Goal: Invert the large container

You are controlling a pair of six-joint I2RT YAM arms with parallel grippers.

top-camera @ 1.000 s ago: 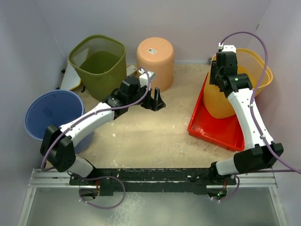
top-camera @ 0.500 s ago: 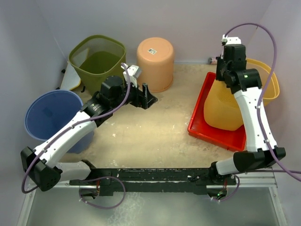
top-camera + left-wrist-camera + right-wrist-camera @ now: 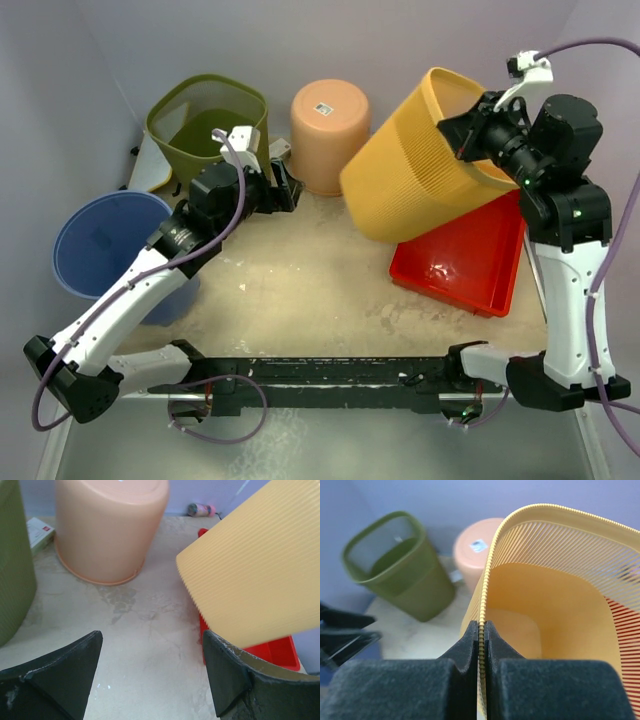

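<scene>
The large container is a ribbed yellow bin (image 3: 420,160). It hangs in the air, tipped on its side with its base toward the left, above the table and the red tray (image 3: 465,262). My right gripper (image 3: 480,125) is shut on its rim (image 3: 481,630); the bin's inside fills the right wrist view. My left gripper (image 3: 283,186) is open and empty, high over the table near the peach bucket (image 3: 330,120). In the left wrist view its open fingers (image 3: 225,670) frame bare table, with the yellow bin's ribbed wall (image 3: 255,575) at upper right.
A green bin (image 3: 208,135) stands upright at the back left. A blue bucket (image 3: 110,245) sits at the left edge. The peach bucket stands upside down at the back (image 3: 107,527). A small white box (image 3: 40,531) lies beside it.
My right gripper has lifted the yellow bin out of the red tray and tipped it onto its side toward the left. My left arm has drawn back to the left.
</scene>
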